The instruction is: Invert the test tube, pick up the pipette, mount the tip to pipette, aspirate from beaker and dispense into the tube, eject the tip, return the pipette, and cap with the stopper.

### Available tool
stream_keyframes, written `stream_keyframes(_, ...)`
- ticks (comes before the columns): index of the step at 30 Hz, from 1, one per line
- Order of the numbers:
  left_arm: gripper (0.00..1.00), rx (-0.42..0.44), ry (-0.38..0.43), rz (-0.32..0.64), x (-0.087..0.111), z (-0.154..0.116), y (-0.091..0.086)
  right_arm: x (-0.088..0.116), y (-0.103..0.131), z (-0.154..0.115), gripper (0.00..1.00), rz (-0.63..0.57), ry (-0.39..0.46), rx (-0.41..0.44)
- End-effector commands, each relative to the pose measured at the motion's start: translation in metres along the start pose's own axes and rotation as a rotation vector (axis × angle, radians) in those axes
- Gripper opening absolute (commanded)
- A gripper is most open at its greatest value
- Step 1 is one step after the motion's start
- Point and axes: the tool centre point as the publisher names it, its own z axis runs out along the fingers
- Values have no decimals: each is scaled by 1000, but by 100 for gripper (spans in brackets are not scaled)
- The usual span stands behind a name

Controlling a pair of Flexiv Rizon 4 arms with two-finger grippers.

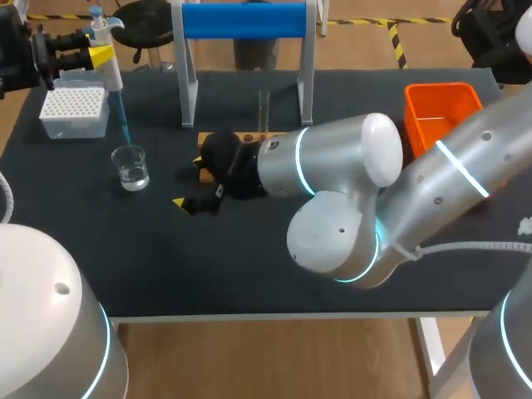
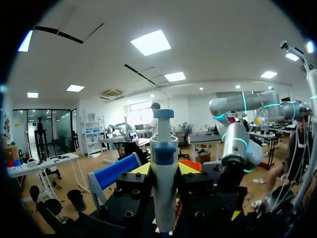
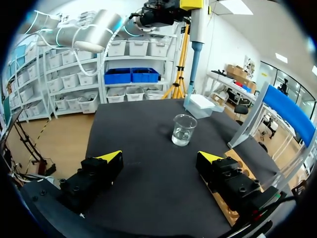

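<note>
Yellow tips of your left gripper press the white-and-blue pipette from both sides. That hand is clamped on it and holds it upright with the plunger on top. In the head view the pipette hangs over the table's far left corner. Its blue lower end points down and stops close to the rim of the glass beaker. You cannot tell whether the end is over the liquid or just behind the glass. The white tip box sits just behind the beaker. Your right gripper stands wide open with nothing held, low over the surface, and only bare black table lies between its fingers. The beaker, holding a little clear liquid, stands ahead of those fingers and apart from them. One finger sits beside the end of the wooden rack. The test tube stands upright in that rack, behind the right arm's wrist. An orange bin rests at the far right, and a white stand with a blue bar rises behind the rack.
</note>
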Motion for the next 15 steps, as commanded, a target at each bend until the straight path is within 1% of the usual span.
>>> stream_keyframes(1, 0, 1, -2, 1, 1, 0, 0, 1, -5, 11, 100, 6, -42, -6)
stream_keyframes(15, 0, 1, -2, 1, 1, 0, 0, -2, -7, 22, 100, 12, -49, -3)
